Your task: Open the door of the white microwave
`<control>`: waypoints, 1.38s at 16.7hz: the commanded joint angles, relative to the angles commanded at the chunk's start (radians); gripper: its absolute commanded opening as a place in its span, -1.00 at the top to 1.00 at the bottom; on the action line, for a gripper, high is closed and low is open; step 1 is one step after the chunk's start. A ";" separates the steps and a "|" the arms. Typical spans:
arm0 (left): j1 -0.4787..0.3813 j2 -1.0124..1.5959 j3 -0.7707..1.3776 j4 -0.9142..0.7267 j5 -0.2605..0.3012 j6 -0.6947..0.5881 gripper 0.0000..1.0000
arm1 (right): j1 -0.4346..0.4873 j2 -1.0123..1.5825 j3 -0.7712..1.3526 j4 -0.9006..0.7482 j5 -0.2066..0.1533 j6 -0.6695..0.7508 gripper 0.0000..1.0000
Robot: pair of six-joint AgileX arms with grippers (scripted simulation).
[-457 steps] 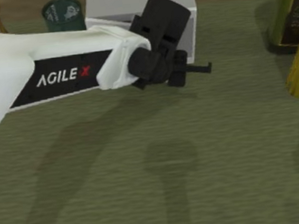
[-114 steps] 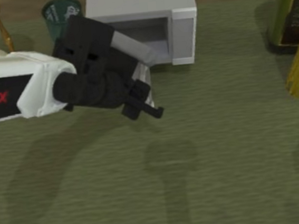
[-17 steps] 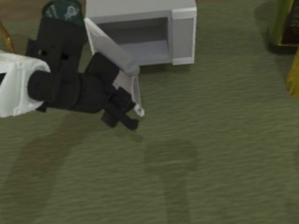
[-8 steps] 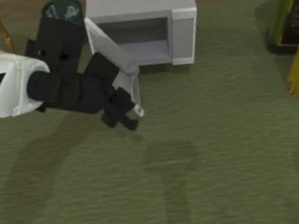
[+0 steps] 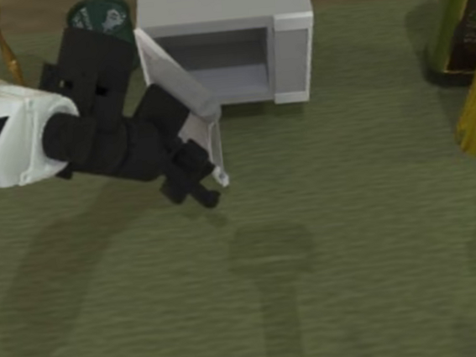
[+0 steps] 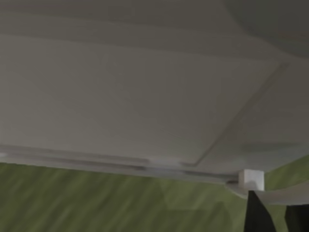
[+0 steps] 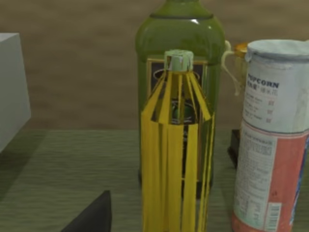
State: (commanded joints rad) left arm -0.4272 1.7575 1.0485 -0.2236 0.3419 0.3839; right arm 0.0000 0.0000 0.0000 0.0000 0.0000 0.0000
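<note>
At 7 o'clock of white microwave (image 5: 232, 27), left gripper (image 5: 205, 186) seen against free edge of door (image 5: 180, 87), beside handle (image 5: 217, 151); finger spread cannot be told. Door swung out toward 7 o'clock, grey cavity (image 5: 223, 62) exposed. Green cup (image 5: 98, 16) at microwave's 9 o'clock, behind black wrist. Right gripper barely seen; green bottle (image 7: 179, 63), yellow slatted bottle (image 7: 176, 159), popcorn can (image 7: 273, 140) framed by right wrist camera.

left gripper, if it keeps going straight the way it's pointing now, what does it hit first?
Probably nothing but table. The left gripper, at the free edge of the door, points toward the top view's lower right, where only bare green tabletop lies. Its height is unclear.
</note>
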 joint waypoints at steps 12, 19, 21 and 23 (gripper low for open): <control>0.030 -0.005 -0.001 -0.029 0.048 0.071 1.00 | 0.000 0.000 0.000 0.000 0.000 0.000 -1.00; 0.031 -0.005 -0.002 -0.029 0.048 0.071 1.00 | 0.000 0.000 0.000 0.000 0.000 0.000 -1.00; 0.031 -0.005 -0.002 -0.029 0.048 0.071 1.00 | 0.000 0.000 0.000 0.000 0.000 0.000 -1.00; 0.031 -0.005 -0.002 -0.029 0.048 0.071 1.00 | 0.000 0.000 0.000 0.000 0.000 0.000 -1.00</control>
State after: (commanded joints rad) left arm -0.3967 1.7525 1.0469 -0.2528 0.3902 0.4551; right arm 0.0000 0.0000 0.0000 0.0000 0.0000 0.0000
